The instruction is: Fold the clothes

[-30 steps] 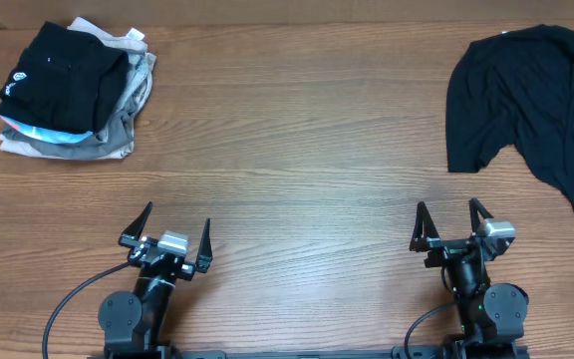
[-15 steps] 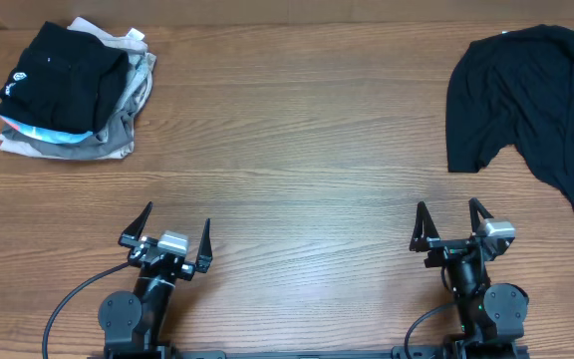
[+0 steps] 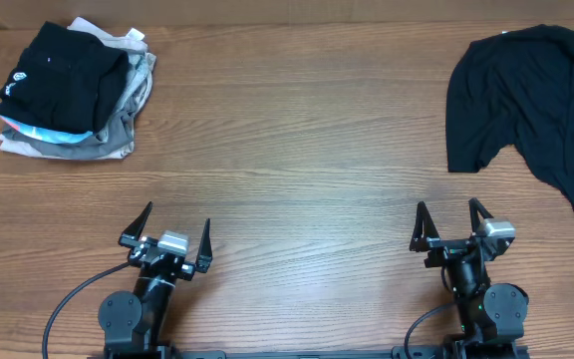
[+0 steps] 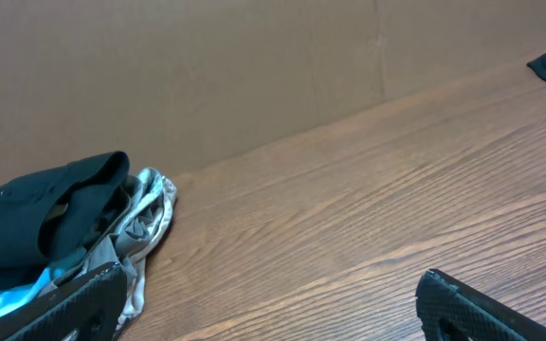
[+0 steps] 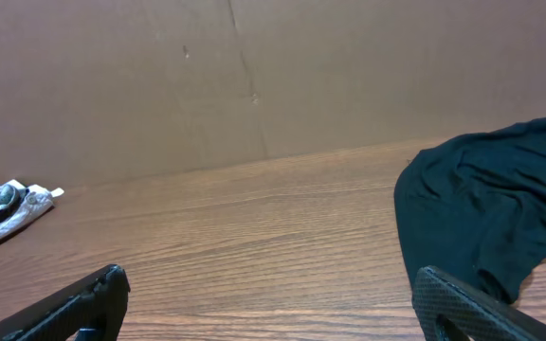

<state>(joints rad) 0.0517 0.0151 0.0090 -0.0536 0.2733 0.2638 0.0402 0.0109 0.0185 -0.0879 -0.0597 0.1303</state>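
I see a large plain black short-sleeved shirt (image 3: 536,95) crumpled at far right (unfolded). Jaws of left gripper (image 3: 177,216) & right gripper (image 3: 447,205) wide apart, nil held.

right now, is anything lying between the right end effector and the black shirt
Nothing: only bare wooden table separates the right end effector from the black shirt. The overhead view shows it, and the right wrist view agrees.

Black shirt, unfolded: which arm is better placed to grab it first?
Right. The black shirt lies ahead of the right gripper, which is open and empty; the left gripper sits nearer the folded pile.
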